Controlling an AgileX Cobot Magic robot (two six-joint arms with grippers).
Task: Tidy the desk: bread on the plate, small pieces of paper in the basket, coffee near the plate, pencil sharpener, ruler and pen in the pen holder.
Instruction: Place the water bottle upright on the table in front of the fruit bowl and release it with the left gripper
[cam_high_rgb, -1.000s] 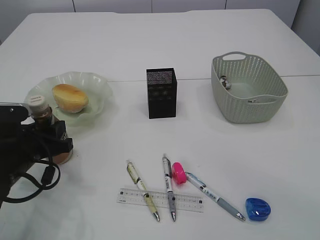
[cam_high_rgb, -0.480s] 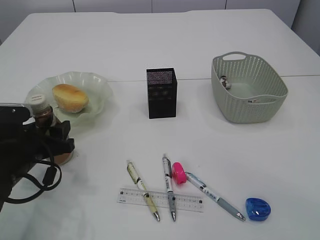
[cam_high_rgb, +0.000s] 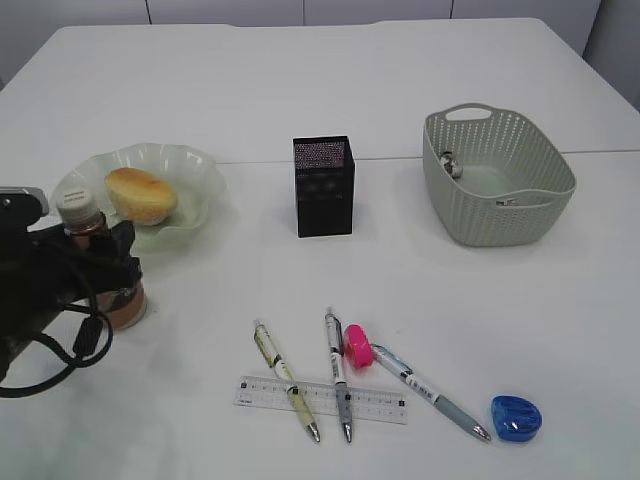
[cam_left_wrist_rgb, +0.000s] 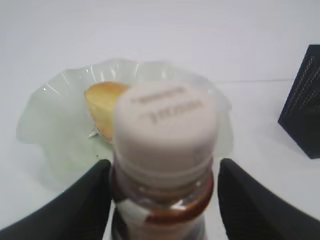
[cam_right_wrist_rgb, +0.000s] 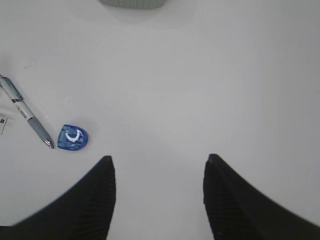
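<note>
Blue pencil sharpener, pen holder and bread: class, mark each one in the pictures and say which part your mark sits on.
blue pencil sharpener (cam_right_wrist_rgb: 72, 137), right wrist view, middle of its top face.
pen holder (cam_high_rgb: 324, 192), exterior view, front mesh wall.
bread (cam_high_rgb: 141, 194), exterior view, middle of its crust.

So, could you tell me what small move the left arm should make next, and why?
Probably draw the left claw straight back from the coffee bottle. Its fingers stand apart on either side of the bottle's neck with a gap showing, so the grip looks released, and the bottle stands upright on the table beside the plate that holds the bread.
</note>
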